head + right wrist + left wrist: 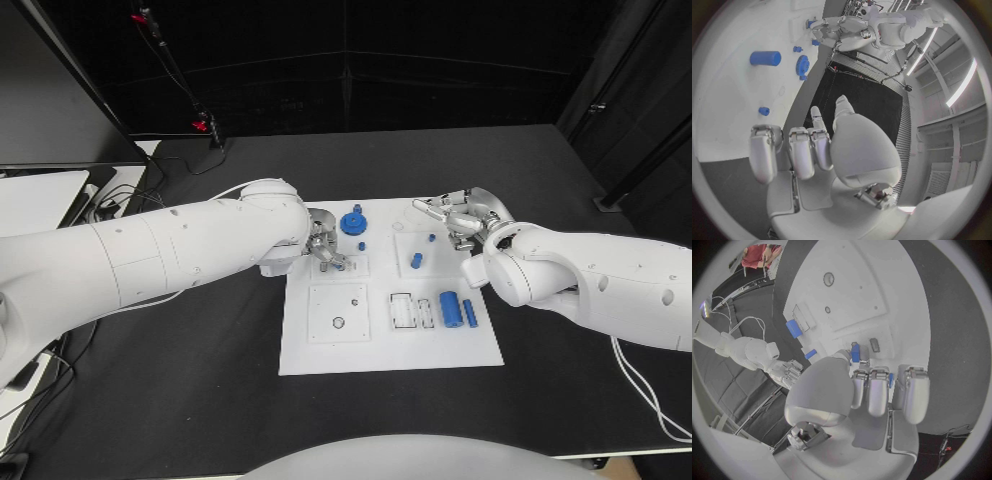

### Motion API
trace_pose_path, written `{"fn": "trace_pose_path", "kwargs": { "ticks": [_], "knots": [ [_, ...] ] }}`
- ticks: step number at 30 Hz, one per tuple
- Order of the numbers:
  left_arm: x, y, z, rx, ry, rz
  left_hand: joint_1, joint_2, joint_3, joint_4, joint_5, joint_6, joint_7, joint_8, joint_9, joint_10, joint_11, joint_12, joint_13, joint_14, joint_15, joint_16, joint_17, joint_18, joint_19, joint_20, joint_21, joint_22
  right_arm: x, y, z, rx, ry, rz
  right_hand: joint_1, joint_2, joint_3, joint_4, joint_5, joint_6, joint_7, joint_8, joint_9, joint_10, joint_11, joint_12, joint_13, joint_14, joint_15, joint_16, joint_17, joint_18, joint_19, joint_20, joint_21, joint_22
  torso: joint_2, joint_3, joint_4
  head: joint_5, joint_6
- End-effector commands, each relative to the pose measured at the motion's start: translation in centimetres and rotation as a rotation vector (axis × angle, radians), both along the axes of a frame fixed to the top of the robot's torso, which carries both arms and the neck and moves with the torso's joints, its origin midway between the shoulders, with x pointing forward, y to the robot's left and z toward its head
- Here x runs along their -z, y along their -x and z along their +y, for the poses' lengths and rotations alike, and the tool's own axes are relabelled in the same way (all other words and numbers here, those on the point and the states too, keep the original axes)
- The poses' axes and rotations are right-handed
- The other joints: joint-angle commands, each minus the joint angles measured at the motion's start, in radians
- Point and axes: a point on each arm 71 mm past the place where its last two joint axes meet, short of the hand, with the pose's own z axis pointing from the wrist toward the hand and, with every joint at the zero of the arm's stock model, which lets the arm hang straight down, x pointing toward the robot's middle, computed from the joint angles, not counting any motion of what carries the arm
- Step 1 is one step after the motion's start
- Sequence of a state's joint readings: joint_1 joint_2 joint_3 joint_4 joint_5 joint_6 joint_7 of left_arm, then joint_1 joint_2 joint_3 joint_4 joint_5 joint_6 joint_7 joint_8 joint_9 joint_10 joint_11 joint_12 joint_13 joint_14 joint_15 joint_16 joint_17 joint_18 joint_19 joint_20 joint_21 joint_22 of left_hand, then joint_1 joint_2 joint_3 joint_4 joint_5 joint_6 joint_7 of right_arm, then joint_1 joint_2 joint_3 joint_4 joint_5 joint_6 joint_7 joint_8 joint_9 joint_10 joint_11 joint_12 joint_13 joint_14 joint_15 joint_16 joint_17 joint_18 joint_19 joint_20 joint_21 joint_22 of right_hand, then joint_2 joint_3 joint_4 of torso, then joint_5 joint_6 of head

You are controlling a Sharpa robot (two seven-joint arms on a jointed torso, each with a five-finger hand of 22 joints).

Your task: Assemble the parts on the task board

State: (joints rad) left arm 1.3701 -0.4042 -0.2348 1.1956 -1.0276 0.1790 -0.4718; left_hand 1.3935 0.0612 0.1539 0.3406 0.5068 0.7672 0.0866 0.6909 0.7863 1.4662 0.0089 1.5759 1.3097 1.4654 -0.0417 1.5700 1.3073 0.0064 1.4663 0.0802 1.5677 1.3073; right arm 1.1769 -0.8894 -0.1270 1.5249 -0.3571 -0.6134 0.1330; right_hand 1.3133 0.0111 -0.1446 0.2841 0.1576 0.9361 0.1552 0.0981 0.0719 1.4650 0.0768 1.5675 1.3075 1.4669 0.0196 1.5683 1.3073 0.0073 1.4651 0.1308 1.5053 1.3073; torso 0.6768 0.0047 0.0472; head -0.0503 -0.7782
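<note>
Both robot hands are hovering over the task board (389, 350)'s far end, left robot hand (326, 247) pinching a small blue part (855, 352), right robot hand (464, 222) curling empty.

flat white rectangular task board (329, 352) | small blue plastic parts (450, 306) | matte black table (173, 400) | glossy white arms, silver metal hands (464, 222)

We see our silver left hand (879, 390) with its fingers curled down over the flat white task board (892, 300). A small blue cylindrical part (856, 352) shows just past the fingertips. A larger blue cylinder (794, 329) and a short blue peg (811, 354) lie at the board's edge
</note>
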Motion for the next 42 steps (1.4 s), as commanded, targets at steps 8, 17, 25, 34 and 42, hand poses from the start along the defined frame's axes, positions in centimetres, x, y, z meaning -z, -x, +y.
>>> {"fn": "trace_pose_path", "kwargs": {
  "ticks": [8,17,25,34,42],
  "knots": [
    [0.49,0.24,-0.04,-0.001,-0.028,0.040,0.003,0.009,0.057,-0.048,-0.004,0.020,-0.026,0.005,0.000,0.105,-0.006,-0.005,0.261,0.105,-0.006,0.001,0.263,-0.006,0.104,0.002,0.003,0.263,-0.12,-0.02,0.06,0.001,0.001,-0.009,0.000,0.007,-0.007,-0.002,0.006,0.005,0.000,0.005,-0.001,0.106,0.006,0.003,0.263,0.104,0.006,0.002,0.263,0.015,0.045,0.005,-0.002,0.226,0.000,-0.0001,-0.0015,-0.001,-0.001],
    [0.57,0.38,-0.24,0.000,-0.032,0.051,0.001,0.010,0.058,-0.047,-0.006,0.019,-0.026,0.004,0.001,0.105,-0.005,-0.005,0.261,0.105,-0.006,0.001,0.263,-0.006,0.104,0.002,0.003,0.263,-0.11,-0.03,0.10,0.000,0.001,-0.009,0.000,0.007,-0.008,-0.002,0.006,0.005,0.000,0.005,-0.001,0.106,0.006,0.003,0.263,0.104,0.006,0.002,0.263,0.015,0.045,0.005,-0.002,0.226,0.000,0.0002,-0.0006,-0.002,-0.003],
    [0.61,0.42,-0.22,-0.001,-0.036,0.054,0.000,0.010,0.059,-0.048,-0.007,0.018,-0.026,0.004,0.002,0.105,-0.005,-0.005,0.261,0.105,-0.006,0.001,0.263,-0.006,0.104,0.002,0.003,0.263,-0.10,-0.04,0.06,0.001,0.001,-0.009,0.000,0.007,-0.008,-0.002,0.006,0.005,0.000,0.005,-0.001,0.106,0.006,0.003,0.263,0.104,0.006,0.002,0.263,0.015,0.045,0.005,-0.002,0.226,0.000,0.0001,-0.0006,-0.001,-0.004],
    [0.64,0.23,-0.06,-0.010,-0.040,0.053,-0.001,0.007,0.060,-0.049,-0.009,0.016,-0.025,0.003,0.004,0.105,-0.004,-0.005,0.261,0.105,-0.005,0.001,0.263,-0.006,0.104,0.002,0.003,0.263,-0.09,-0.04,0.16,-0.002,-0.001,-0.008,0.000,0.007,-0.008,-0.002,0.006,0.005,0.000,0.005,-0.001,0.106,0.006,0.003,0.263,0.104,0.006,0.002,0.263,0.015,0.045,0.005,-0.002,0.226,0.000,-0.0004,-0.0013,-0.002,-0.003],
    [0.68,0.24,-0.09,-0.007,-0.043,0.057,-0.182,-0.008,-0.026,-0.049,-0.225,0.008,-0.015,-0.014,0.015,0.105,0.007,-0.005,0.261,0.105,0.003,0.001,0.263,-0.006,0.104,0.001,0.003,0.263,-0.09,-0.04,0.13,0.000,0.000,-0.007,0.000,0.007,-0.008,-0.002,0.006,0.005,0.000,0.005,-0.001,0.106,0.006,0.003,0.263,0.104,0.006,0.002,0.263,0.015,0.045,0.005,-0.002,0.226,0.000,-0.0003,-0.0013,-0.002,-0.004]
  ]
}}
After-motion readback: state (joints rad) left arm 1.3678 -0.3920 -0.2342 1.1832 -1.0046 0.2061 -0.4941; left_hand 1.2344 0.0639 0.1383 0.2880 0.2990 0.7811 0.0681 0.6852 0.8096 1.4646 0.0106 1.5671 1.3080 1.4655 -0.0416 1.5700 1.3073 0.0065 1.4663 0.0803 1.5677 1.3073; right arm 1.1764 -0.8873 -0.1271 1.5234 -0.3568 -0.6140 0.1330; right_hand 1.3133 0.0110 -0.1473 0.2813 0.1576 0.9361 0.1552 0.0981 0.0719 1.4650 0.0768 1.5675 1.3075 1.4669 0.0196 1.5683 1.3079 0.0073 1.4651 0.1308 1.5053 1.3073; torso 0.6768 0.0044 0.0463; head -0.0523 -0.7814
